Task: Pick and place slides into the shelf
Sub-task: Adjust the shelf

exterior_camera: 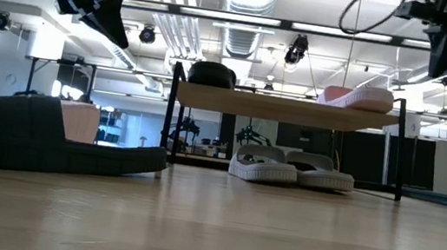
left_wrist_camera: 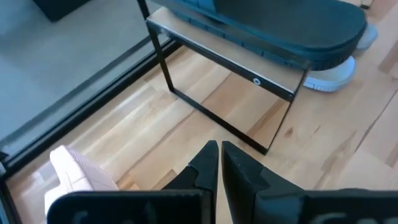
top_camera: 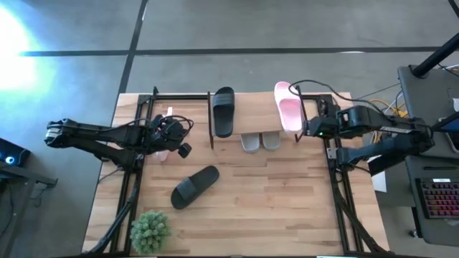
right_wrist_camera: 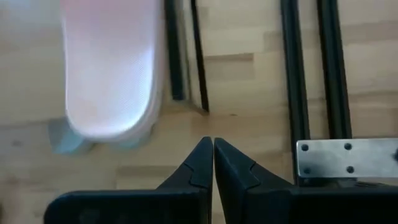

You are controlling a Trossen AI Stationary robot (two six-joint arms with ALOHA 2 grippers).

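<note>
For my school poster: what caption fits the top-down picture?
Black slide and pink slide on the shelf, another black slide waiting on the table.

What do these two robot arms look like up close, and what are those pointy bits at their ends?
Both arms are dark, nearly black, built of jointed tube-like segments with loose black cables looping around the wrists. The left gripper and the right gripper each end in two slim, matte black fingers that taper to wedge-shaped tips. A broad dark bar carries each pair at its base. No markings or labels are visible.
</note>
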